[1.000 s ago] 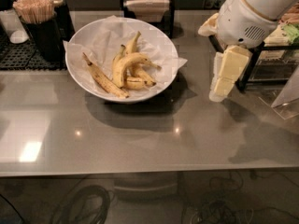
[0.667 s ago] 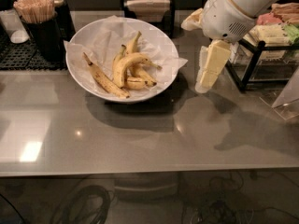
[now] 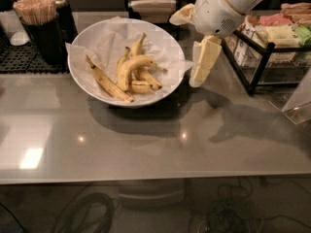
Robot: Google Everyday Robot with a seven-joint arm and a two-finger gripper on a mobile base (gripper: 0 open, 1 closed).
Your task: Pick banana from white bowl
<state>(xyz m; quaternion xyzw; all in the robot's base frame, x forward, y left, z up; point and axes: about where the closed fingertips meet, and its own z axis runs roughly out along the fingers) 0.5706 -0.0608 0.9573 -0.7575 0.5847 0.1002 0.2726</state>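
Note:
The white bowl [image 3: 77, 76], lined with crinkled white paper, sits on the grey counter at the back left. It holds several bananas. The plump, curved, bright yellow banana [image 3: 130, 67] lies in the middle, on top of the others. A long slim speckled banana [image 3: 108, 82] lies along the bowl's left side. My gripper [image 3: 184, 51] hangs just to the right of the bowl's rim, above the counter. It is open and empty, with one cream finger [image 3: 204, 62] pointing down and the other [image 3: 182, 14] up by the wrist.
A black wire rack [image 3: 262, 57] with packets stands at the right, close behind the arm. A dark holder of wooden sticks [image 3: 39, 23] stands to the left of the bowl on a black mat. A napkin dispenser [image 3: 150, 1] is behind the bowl.
The arm and gripper have moved left, from beside the wire rack to the bowl's right rim. The bananas and the bowl have not moved.

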